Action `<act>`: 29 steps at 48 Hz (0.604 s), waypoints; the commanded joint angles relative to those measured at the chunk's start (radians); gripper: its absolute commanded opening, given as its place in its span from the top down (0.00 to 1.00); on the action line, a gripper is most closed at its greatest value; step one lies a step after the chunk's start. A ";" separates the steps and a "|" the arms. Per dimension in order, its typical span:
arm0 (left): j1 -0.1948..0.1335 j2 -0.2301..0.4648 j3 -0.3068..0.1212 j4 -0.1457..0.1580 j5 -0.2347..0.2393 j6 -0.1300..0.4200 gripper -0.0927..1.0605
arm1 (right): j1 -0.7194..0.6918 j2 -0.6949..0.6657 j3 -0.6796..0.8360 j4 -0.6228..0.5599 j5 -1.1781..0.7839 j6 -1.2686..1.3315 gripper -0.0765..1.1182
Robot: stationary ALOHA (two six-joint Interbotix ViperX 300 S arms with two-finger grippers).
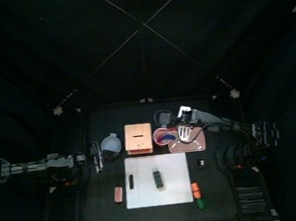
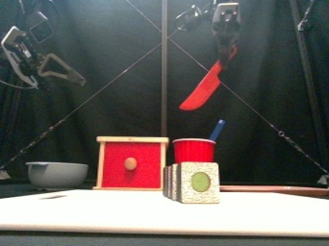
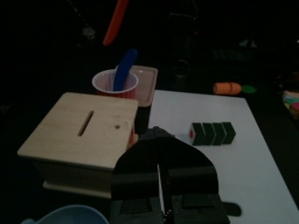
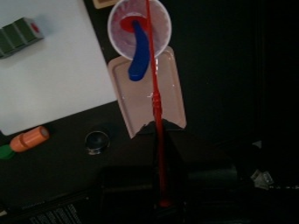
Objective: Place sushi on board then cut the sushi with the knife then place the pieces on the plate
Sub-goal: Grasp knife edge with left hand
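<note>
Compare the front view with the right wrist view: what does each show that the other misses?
Front view only: the wooden box with its red drawer front, the blue-grey bowl beside it, and the left gripper hanging high on the left. Right wrist view only: the orange toy on the bare table, and the pink tray seen flat from above. Both: the red knife in the right gripper, the red cup with the blue knife in it, and the sushi roll on the white board.
</note>
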 commanded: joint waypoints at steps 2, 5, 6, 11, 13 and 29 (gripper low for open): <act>-0.057 0.003 -0.037 0.006 -0.060 0.002 0.86 | 0.049 -0.104 0.046 -0.031 -0.081 0.077 0.59; -0.083 0.002 -0.038 0.008 -0.089 0.002 0.83 | 0.075 -0.147 0.094 -0.044 -0.129 0.120 0.59; -0.094 0.003 -0.038 0.008 -0.100 0.002 0.82 | 0.084 -0.163 0.112 -0.048 -0.146 0.133 0.59; -0.135 0.003 -0.038 0.008 -0.144 0.000 0.73 | 0.129 -0.232 0.222 -0.046 -0.235 0.206 0.59; -0.149 0.006 -0.040 0.008 -0.161 0.000 0.70 | 0.153 -0.262 0.281 -0.046 -0.295 0.245 0.59; -0.230 0.166 -0.100 0.049 -0.206 0.003 0.39 | 0.236 -0.446 0.626 -0.032 -0.769 0.456 0.59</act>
